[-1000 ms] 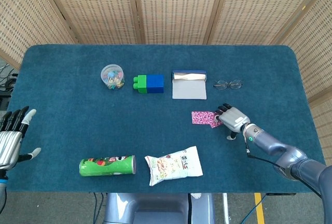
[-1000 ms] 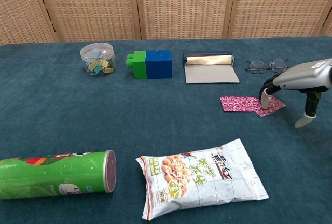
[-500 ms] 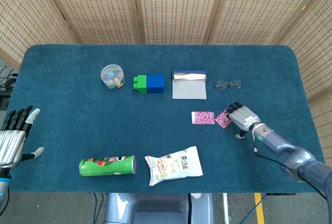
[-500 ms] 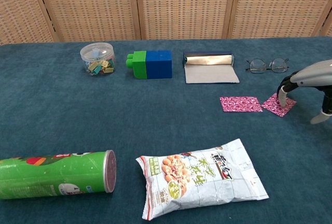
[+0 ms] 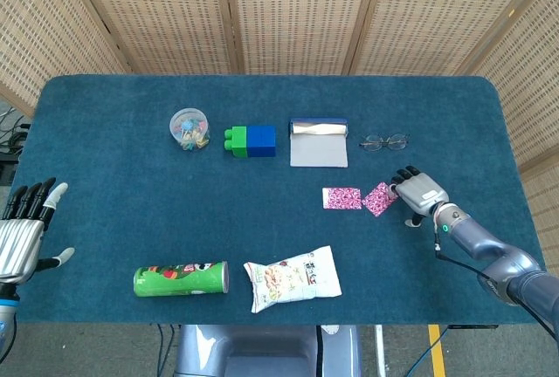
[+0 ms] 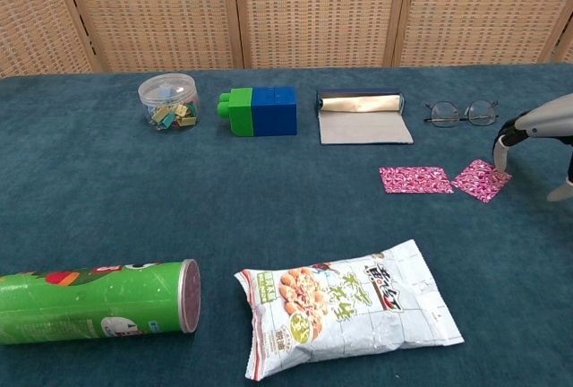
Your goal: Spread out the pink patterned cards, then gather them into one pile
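Two pink patterned cards [image 5: 356, 198] are laid apart on the tabletop [image 5: 113, 194], the right one touched by the right robot hand's [image 5: 419, 190] fingertips [image 6: 503, 172] without being gripped, the left robot hand [image 5: 19, 236] is held open, and gathering is judged outstanding.

Right hand [image 6: 537, 132]: cut by the chest view's right edge; only fingers and part of the back showing; palm and wrist out of frame.
Right-hand fingertip on the rotated pink card [image 6: 482, 179]: contact or hover impossible to tell.
Left hand [image 5: 22, 233]: cropped by the head view's left edge; arm mostly out of frame; missing from the chest view.
Green can [image 6: 94, 302]: left end cut off by the chest view's edge; label print unreadable.
Snack bag [image 6: 345, 305]: lettering too small to read.
Clear jar [image 5: 189, 128]: contents only coloured specks, kind unclear.
Glasses [image 5: 384, 142]: thin outline, detail lost.
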